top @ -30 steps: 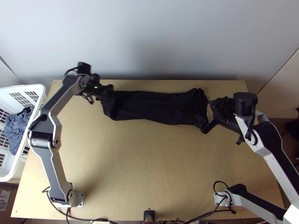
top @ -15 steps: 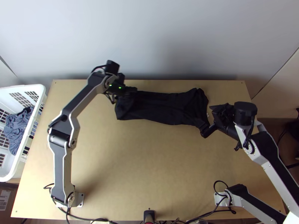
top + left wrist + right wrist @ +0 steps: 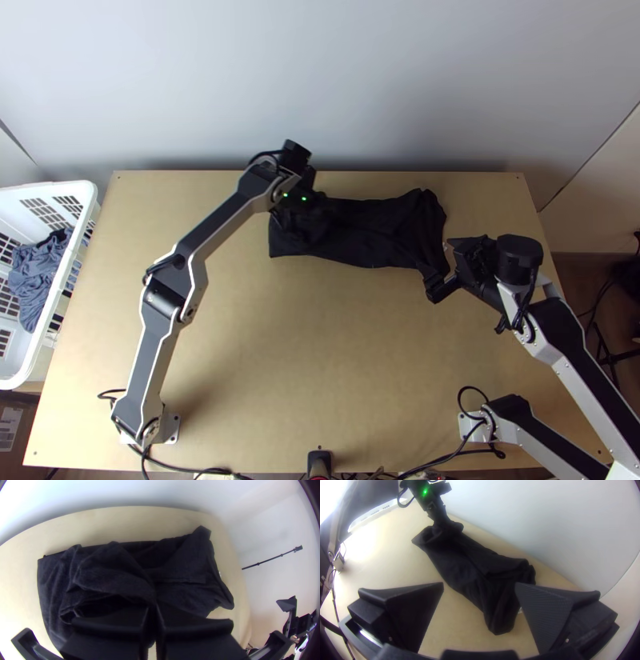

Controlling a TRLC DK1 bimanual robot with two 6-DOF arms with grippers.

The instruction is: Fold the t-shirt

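The black t-shirt lies as a folded strip near the table's back edge, its left part turned over and bunched. At that left part is my left gripper, low over the cloth; in the left wrist view my left gripper is shut on a gathered piece of the t-shirt. My right gripper stands at the strip's right end. In the right wrist view my right gripper has its fingers wide apart, with the end of the t-shirt lying beyond and between them, not gripped.
A white laundry basket with blue-grey cloth inside stands off the table's left side. Behind the table rises a pale wall. Cables run along its near edge.
My left gripper has moved right along the back of the table, carrying the t-shirt's left end over, so the strip is shorter. My right gripper has shifted slightly toward the near edge.
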